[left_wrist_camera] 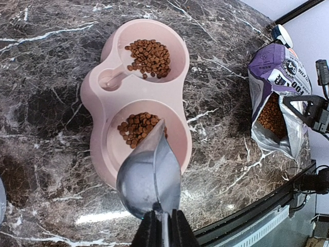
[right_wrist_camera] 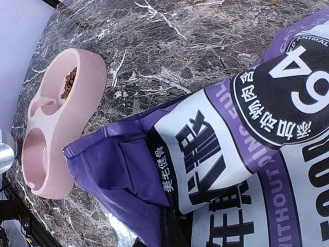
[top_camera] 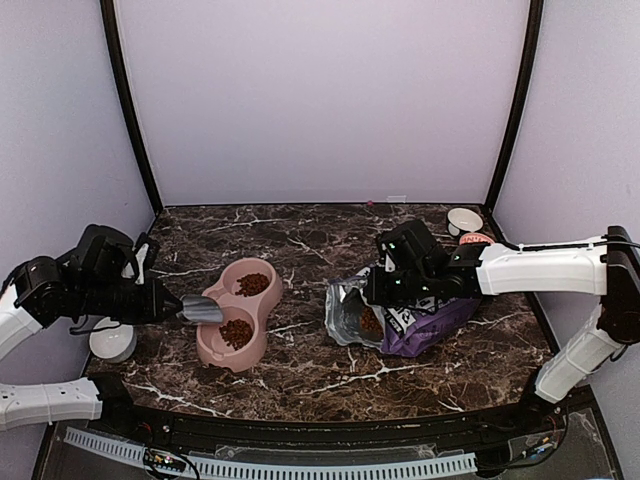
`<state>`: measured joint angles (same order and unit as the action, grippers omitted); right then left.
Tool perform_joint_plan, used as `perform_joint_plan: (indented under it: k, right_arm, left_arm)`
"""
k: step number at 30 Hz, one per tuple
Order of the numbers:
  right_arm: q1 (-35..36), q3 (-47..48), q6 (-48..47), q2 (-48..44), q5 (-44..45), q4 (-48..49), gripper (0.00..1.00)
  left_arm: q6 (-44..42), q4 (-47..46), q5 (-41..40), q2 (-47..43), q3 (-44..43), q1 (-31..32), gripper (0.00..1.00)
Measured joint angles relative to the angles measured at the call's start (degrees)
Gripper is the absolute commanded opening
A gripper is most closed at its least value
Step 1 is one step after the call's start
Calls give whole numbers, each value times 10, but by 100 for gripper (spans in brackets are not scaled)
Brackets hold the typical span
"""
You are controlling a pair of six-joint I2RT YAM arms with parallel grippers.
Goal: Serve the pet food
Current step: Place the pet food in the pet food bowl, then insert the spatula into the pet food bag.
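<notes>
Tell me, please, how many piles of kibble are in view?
3 kibble piles: one in the pink bowl's far cup, one in its near cup, one inside the open bag, where more may be hidden.

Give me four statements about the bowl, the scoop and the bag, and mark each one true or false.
1. Both compartments of the pink double bowl hold pet food. True.
2. The scoop in the left gripper is heaped with pellets. False: its inside looks empty.
3. The bag stands upright and sealed. False: it lies on the table with its mouth open and pet food showing inside.
4. The right gripper is shut on the bag. True.
</notes>
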<state>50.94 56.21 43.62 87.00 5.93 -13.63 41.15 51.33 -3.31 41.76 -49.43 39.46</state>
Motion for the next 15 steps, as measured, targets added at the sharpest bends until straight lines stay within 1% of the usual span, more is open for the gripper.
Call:
perform_joint_plan:
  k: [8, 15]
  right_arm:
    - [0, -1, 0, 0, 0, 2, 0]
    - [0, -1, 0, 0, 0, 2, 0]
  left_arm:
    - [-21, -71, 64, 23, 0, 0, 0]
    - [-28, -157, 129, 53, 4, 0, 0]
